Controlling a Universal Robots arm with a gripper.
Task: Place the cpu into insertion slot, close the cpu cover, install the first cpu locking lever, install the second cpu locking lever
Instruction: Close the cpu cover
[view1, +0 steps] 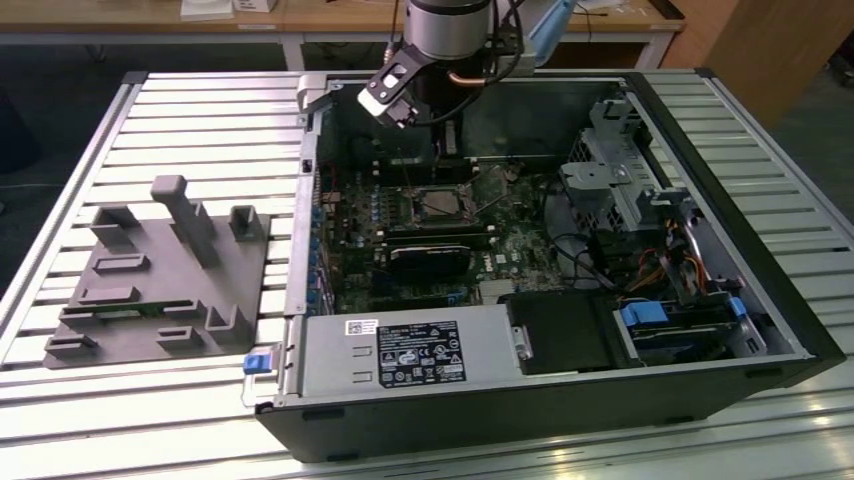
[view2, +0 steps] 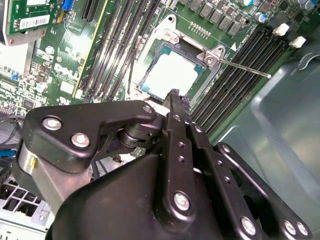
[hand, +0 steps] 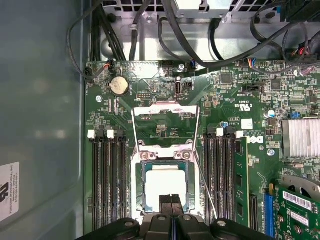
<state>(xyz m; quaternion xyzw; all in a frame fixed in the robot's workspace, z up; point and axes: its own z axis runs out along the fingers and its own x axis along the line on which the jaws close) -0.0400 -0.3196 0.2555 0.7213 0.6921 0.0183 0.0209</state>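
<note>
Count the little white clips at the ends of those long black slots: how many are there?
4. Two white clips sit on one side of the insertion slot, and two on the other side. The gripper covers the slots' opposite ends, so more may be hidden.

The cpu (hand: 165, 186), a pale silvery square, lies flat in the slot (hand: 142, 190), a black socket with a metal rim set in the green board. The cover (hand: 165, 106), a thin silvery frame with a big square window, is swung open away from the socket, so the chip's top is bare. One thin wire lever (hand: 206, 192) slants loose just beside the socket, not latched down.
</note>
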